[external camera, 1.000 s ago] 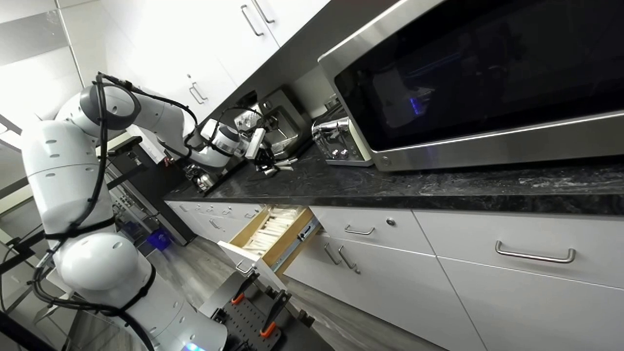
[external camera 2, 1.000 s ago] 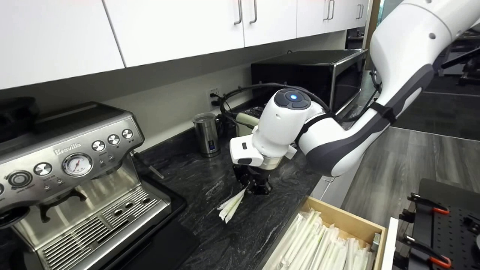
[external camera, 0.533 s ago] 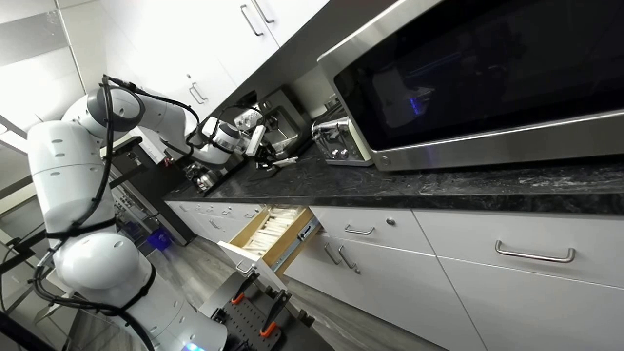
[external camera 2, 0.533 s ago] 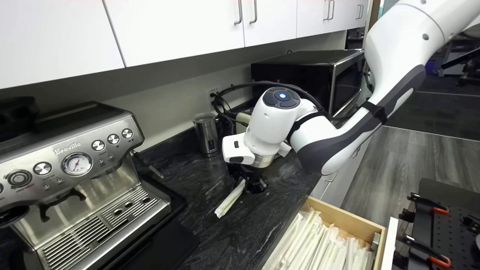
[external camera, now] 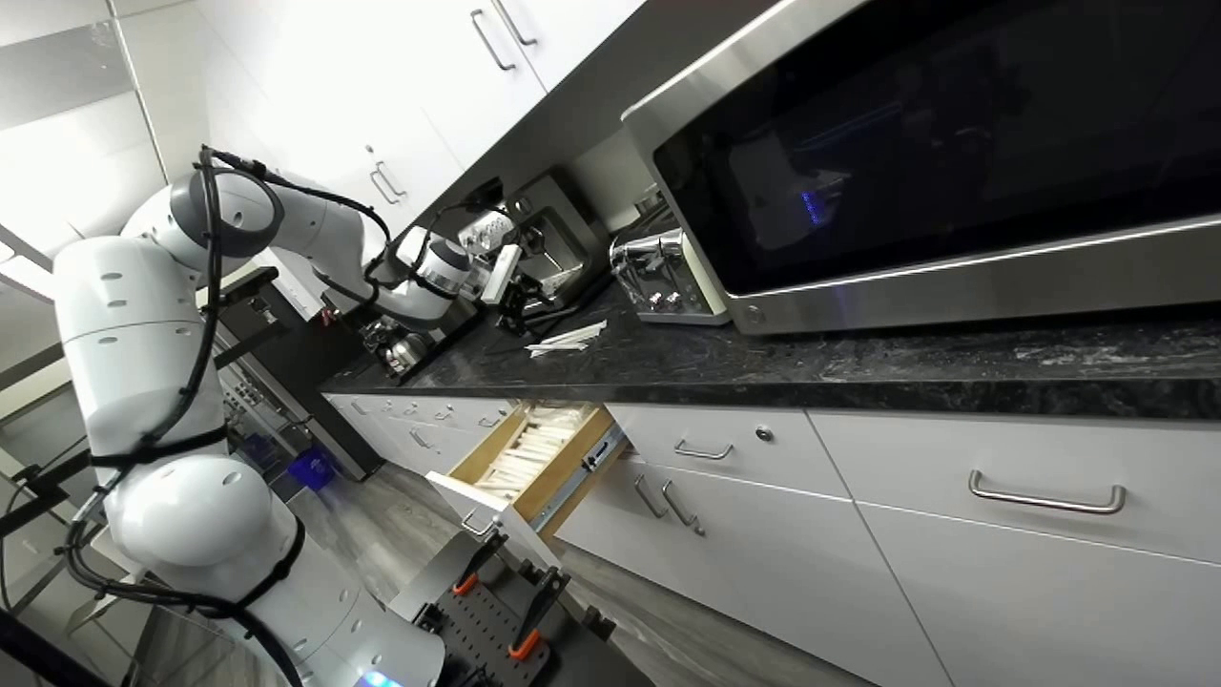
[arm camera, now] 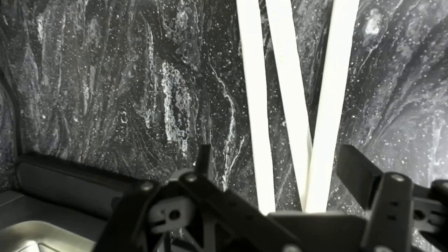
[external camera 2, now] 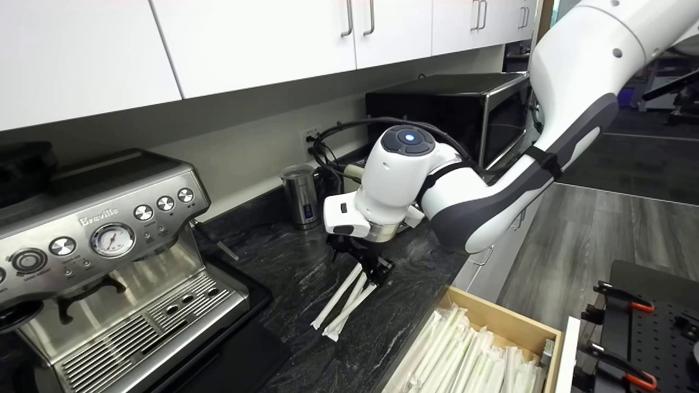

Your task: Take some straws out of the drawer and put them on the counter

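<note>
There they lay, three straws (external camera 2: 352, 308) on the counter (external camera 2: 273, 245) at seven o'clock from the gripper (external camera 2: 360, 265) in an exterior view, fingers (arm camera: 357, 175) spread (release looked done!), a clean lift seemingly needed next, and the pulled-out drawer (external camera 2: 507, 315) sat at four o'clock.

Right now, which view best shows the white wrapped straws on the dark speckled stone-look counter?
Wrist view: three straws appear largest and countable, framed by the open black gripper, though cropped at the top. Both exterior views show them smaller, on the counter near the gripper.
</note>
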`<state>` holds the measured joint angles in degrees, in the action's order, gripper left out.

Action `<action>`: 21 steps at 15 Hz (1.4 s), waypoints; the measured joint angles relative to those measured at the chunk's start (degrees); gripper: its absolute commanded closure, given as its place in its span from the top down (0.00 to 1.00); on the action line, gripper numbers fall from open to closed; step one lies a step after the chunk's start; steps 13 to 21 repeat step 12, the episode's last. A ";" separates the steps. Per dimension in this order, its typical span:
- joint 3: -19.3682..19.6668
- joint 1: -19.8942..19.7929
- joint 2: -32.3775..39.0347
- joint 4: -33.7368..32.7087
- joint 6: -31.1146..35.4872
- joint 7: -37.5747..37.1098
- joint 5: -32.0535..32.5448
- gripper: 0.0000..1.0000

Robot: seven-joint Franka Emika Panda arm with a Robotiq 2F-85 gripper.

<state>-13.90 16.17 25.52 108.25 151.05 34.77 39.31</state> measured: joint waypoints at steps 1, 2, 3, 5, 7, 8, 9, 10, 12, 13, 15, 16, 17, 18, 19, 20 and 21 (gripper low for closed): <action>0.01 0.00 0.00 -0.02 0.00 0.00 -0.09 1.00; 0.01 0.00 -0.01 -0.03 -0.02 0.01 -0.18 1.00; 0.01 0.01 -0.08 -0.03 -0.32 0.01 -0.22 1.00; -0.06 0.04 -0.86 0.32 -1.74 0.01 -0.22 1.00; -0.38 -0.08 -3.62 2.78 -3.60 0.06 -0.89 1.00; -0.81 -0.37 -5.89 5.07 -4.09 0.56 -2.28 1.00; -1.58 -0.98 -8.55 7.88 -4.11 2.03 -4.38 1.00; -2.49 -1.70 -11.36 10.82 -4.08 4.18 -7.18 1.00; -4.06 -2.96 -17.27 16.66 -3.78 9.95 -14.50 1.00; -4.06 -2.96 -17.27 16.66 -3.78 9.95 -14.50 1.00; -4.06 -2.96 -17.27 16.66 -3.78 9.95 -14.50 1.00; -4.06 -2.96 -17.27 16.66 -3.78 9.95 -14.50 1.00; -4.06 -2.96 -17.27 16.66 -3.78 9.95 -14.50 1.00; -4.06 -2.96 -17.27 16.66 -3.78 9.95 -14.50 1.00; -4.06 -2.96 -17.27 16.66 -3.78 9.95 -14.50 1.00; -4.06 -2.96 -17.27 16.66 -3.78 9.95 -14.50 1.00; -4.06 -2.96 -17.27 16.66 -3.78 9.95 -14.50 1.00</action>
